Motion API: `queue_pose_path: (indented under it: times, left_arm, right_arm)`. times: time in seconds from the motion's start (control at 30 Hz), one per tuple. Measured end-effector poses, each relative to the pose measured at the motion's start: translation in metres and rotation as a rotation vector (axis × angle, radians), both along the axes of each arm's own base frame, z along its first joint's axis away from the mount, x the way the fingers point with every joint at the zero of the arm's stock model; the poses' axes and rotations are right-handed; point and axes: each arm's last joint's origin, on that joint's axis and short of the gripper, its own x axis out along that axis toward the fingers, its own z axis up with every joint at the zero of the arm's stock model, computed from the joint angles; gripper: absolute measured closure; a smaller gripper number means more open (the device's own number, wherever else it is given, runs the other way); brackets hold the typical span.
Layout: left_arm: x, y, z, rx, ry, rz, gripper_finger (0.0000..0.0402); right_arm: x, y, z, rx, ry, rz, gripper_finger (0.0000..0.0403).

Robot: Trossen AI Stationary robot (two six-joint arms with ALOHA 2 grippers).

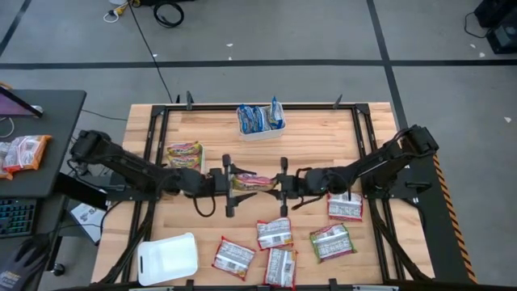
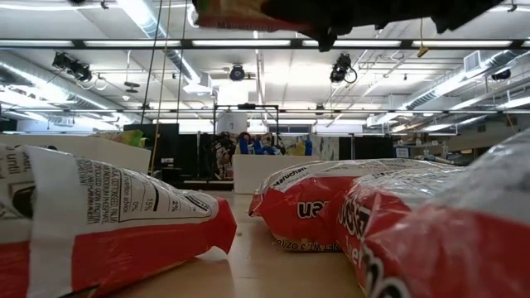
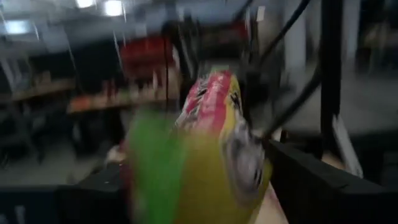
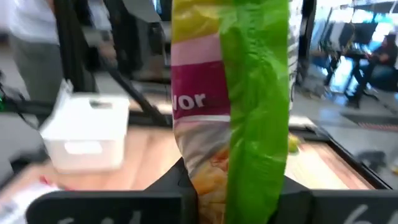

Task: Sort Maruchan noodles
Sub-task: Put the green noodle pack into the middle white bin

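A green-yellow noodle packet (image 1: 252,181) with a pink band hangs in the air over the table's middle, between my two grippers. My left gripper (image 1: 240,184) reaches it from the table's left and my right gripper (image 1: 271,184) from the right, only the right one shut on it. The right wrist view shows the packet (image 4: 249,93) standing upright between the fingers. In the left wrist view the packet (image 3: 205,149) is close and blurred. The low view shows only its lower edge (image 2: 240,12) at the top. My left gripper is opening at the packet's left end (image 3: 186,186), coming level from the table's left. Blur hides how far back it reaches. The packet is lifted clear. My right gripper pinches the packet's right end (image 4: 230,180) between its two fingers, coming level from the table's right. The packet stands on edge in the hold, clear of the table.
A white tray (image 1: 260,129) with blue packets sits at the far edge, and an empty white tray (image 1: 168,259) at the near left corner. Another green-yellow packet (image 1: 184,153) lies at left. Several red-white packets (image 1: 275,234) and a green one (image 1: 332,241) lie near and right.
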Motion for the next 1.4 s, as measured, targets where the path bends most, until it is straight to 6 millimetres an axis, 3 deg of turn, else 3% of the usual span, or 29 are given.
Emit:
queue_pose_path:
  times: [0.23,0.4,0.7,1.03,1.1,1.27,1.4]
  left_arm:
    - [-0.011,-0.004,0.045,-0.020,0.459,0.034,0.0106]
    - [-0.009,-0.003,0.030,0.015,0.636,0.044,0.0113]
    - [0.001,-0.004,0.011,0.049,0.730,0.049,0.0149]
    - [0.002,-0.004,0.005,0.052,0.767,0.050,0.0267]
    - [0.002,-0.004,0.005,0.057,0.770,0.049,0.0274]
    - [-0.006,-0.002,0.016,0.070,0.788,0.042,0.0274]
    - [-0.016,0.001,0.039,0.069,0.900,0.071,0.0274]
  right_arm:
    - [0.014,0.007,0.014,-0.149,0.279,-0.012,0.0337]
    - [0.025,0.009,0.013,-0.197,0.363,0.023,0.0344]
    - [0.037,-0.006,0.005,-0.115,0.354,0.082,0.0340]
    - [0.041,-0.006,0.008,-0.116,0.290,0.134,0.0328]
    - [0.041,-0.004,0.008,-0.131,0.290,0.139,0.0318]
    - [0.038,0.002,0.013,-0.157,0.271,0.128,0.0282]
    - [0.028,0.011,0.018,-0.186,0.316,0.091,0.0263]
